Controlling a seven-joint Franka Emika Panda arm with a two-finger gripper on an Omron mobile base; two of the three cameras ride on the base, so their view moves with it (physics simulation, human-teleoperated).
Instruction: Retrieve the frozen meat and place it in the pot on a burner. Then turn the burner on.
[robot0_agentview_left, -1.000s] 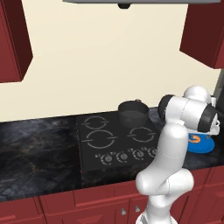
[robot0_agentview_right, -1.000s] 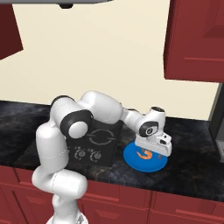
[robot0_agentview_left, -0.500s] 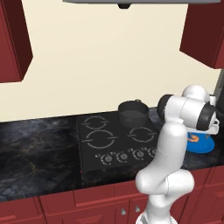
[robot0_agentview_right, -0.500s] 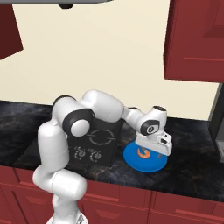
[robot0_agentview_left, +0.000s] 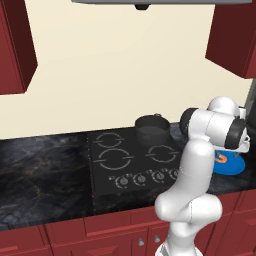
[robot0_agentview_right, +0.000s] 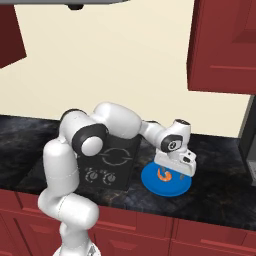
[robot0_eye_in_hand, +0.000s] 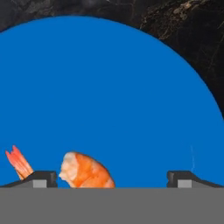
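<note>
Reaching for meat, early stage of task. Pot (robot0_agentview_left: 151, 131) sits at back of black cooktop (robot0_agentview_left: 120, 162) on small burner ring, apparently empty, far left of pickup spot. Frozen meat (robot0_eye_in_hand: 85, 171) lies on blue plate (robot0_agentview_right: 167, 182) on dark surface (robot0_agentview_right: 220, 185), between spread fingers. Tool (robot0_agentview_right: 172, 173) hangs just above plate, fingers apart, nothing clamped. Left to do: grasp, carry to pot, drop, turn knob.
</note>
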